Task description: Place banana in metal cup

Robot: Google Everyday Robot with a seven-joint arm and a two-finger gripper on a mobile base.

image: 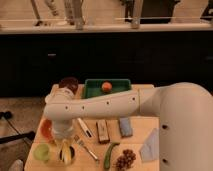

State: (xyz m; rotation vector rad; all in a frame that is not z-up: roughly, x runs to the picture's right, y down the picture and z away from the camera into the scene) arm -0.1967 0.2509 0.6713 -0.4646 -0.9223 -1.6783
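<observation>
The banana (65, 151) is pale yellow and stands on end in the small metal cup (69, 156) at the table's front left. My gripper (62, 144) hangs from the white arm (107, 104) and points straight down right over the banana and cup. The wrist hides the top of the banana, so I cannot tell whether the gripper still touches it.
A light-green cup (42, 151) stands just left of the metal cup, with an orange bowl (45, 130) behind it. A green tray (120, 83) holds an orange fruit (106, 86). A dark bowl (69, 82), a green cucumber (110, 155), grapes (125, 159), a fork (88, 148) and a napkin (149, 146) are also on the table.
</observation>
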